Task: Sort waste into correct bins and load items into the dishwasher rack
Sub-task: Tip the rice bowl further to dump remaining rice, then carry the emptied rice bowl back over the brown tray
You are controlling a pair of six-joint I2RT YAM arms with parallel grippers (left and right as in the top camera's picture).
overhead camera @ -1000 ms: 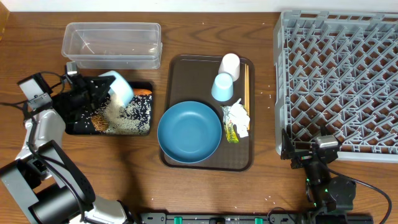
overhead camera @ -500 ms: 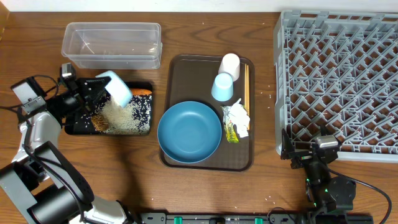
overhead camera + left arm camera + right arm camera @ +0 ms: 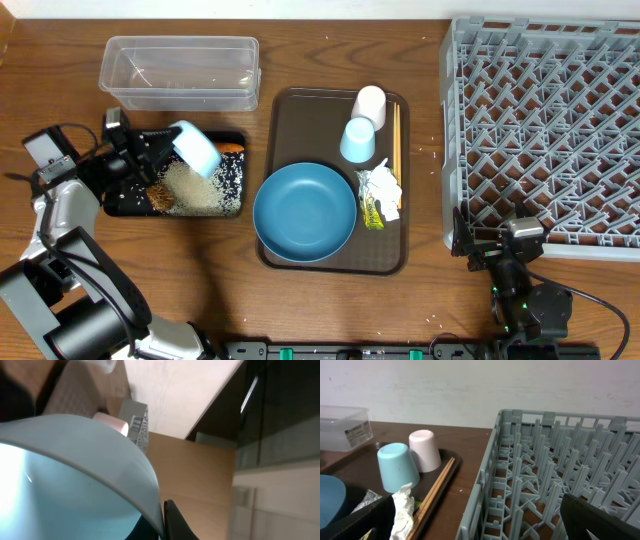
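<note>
My left gripper [image 3: 165, 150] is shut on the rim of the small light blue bowl [image 3: 196, 148], which hangs tipped over the black tray [image 3: 122, 205]. In the left wrist view the bowl [image 3: 75, 485] fills the lower left of the frame, its rim pinched at the gripper [image 3: 161, 522]. White rice [image 3: 195, 187], a brown lump [image 3: 158, 196] and an orange carrot [image 3: 232, 149] lie in that tray. The clear tub [image 3: 180, 72] stands behind it. My right gripper [image 3: 478, 243] is open at the grey rack's [image 3: 545, 130] front left corner, holding nothing.
The brown serving tray [image 3: 290, 120] carries the dark blue dish [image 3: 305, 212], white cup [image 3: 370, 103], light blue cup [image 3: 358, 140], chopsticks [image 3: 396, 140] and crumpled paper with wrappers [image 3: 380, 195]. The right wrist view shows the rack [image 3: 545, 460] beside the cups [image 3: 397, 467].
The left arm swung slightly, and the tipped bowl now sits a little further right over the black tray. The right arm has not moved.
</note>
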